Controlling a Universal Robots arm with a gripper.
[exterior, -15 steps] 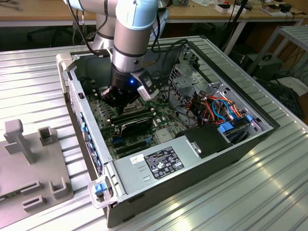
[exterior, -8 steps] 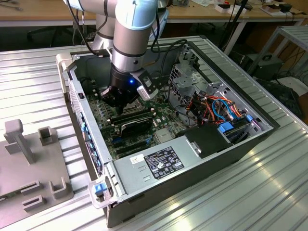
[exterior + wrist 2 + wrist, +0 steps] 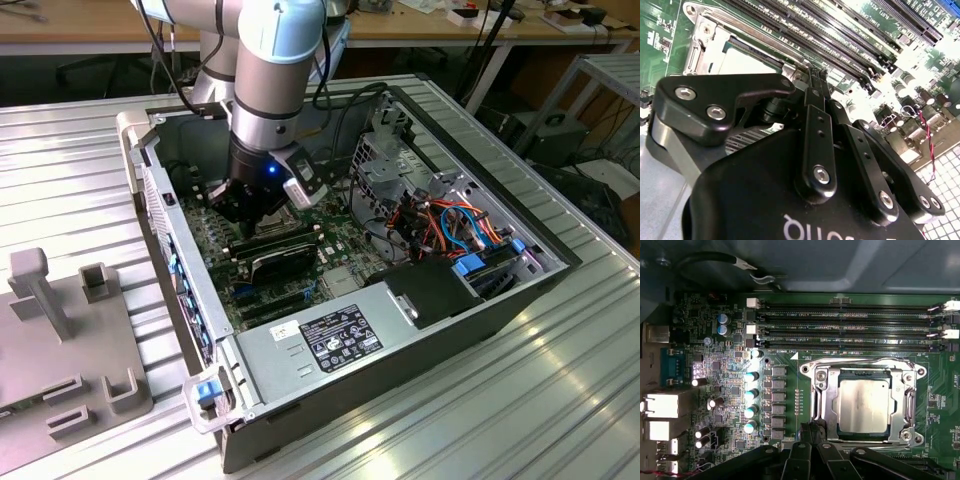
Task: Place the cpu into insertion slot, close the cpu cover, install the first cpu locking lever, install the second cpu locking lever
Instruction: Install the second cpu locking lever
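Cpu (image 3: 863, 401) sits in insertion slot (image 3: 822, 405) (cpu cover (image 3: 905, 400) down).

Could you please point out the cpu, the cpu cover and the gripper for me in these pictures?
cpu (image 3: 863, 406): first wrist view, middle of its silvery top plate.
cpu cover (image 3: 826, 399): first wrist view, side bar of the silver frame lying around the chip.
gripper (image 3: 813, 429): first wrist view, tips of its black fingers, pressed together.

Cpu (image 3: 863, 405) seated in insertion slot (image 3: 822, 405), cpu cover (image 3: 907, 395) down around it; memory slots (image 3: 850, 325) alongside; gripper (image 3: 812, 432) just beside socket edge.
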